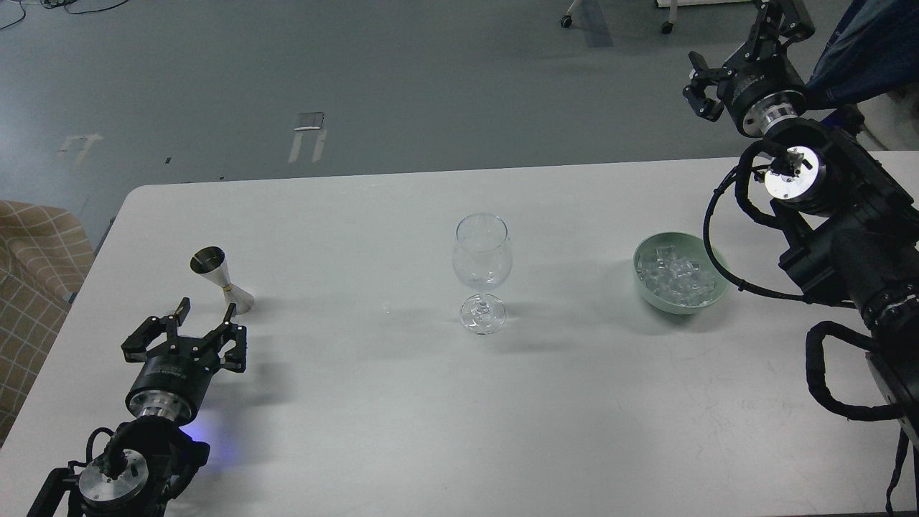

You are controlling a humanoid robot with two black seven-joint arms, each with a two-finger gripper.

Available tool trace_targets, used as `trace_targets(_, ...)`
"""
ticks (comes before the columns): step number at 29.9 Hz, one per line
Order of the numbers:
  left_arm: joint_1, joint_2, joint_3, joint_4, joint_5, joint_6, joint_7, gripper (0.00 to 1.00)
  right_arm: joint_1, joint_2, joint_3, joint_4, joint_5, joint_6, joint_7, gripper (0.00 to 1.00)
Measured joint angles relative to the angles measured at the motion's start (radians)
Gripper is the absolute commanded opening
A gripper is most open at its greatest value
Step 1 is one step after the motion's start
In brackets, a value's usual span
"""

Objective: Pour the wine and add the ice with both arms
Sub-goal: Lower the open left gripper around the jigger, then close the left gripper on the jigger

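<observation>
Left of wine glass (482,271): left gripper (205,312) spread wide, empty, just beside jigger (220,278). Risk: finger knocks jigger over. Right gripper (700,86) empty, fully open, well apart from ice (678,278).

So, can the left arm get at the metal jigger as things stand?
Probably yes. The left gripper is open just short of the jigger, with only bare table between them; the wine glass stands well off to the side.

The right arm (847,237) runs off the right edge, the left arm (122,467) off the bottom. The counter (359,402) is cut at the bottom edge. The right gripper (700,90) is dark, but its spread fingers show clearly. A checked cushion (32,287) is cropped left.
</observation>
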Motion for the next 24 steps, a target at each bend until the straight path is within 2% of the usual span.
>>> trace_targets(8, -0.094, -0.027, 0.005, 0.116, 0.003, -0.021, 0.006, 0.61, -0.002, -0.016, 0.0, 0.0, 0.0, 0.0, 0.0, 1.0)
trace_targets(15, -0.13, -0.042, 0.001, 0.155, 0.001, -0.044, 0.001, 0.59, -0.015, -0.017, -0.001, 0.0, 0.0, 0.0, 0.0, 1.0)
trace_targets(24, -0.223, -0.053, -0.008, 0.268, -0.001, -0.059, -0.002, 0.59, -0.025, -0.027, 0.001, 0.001, 0.0, 0.0, 0.0, 1.0)
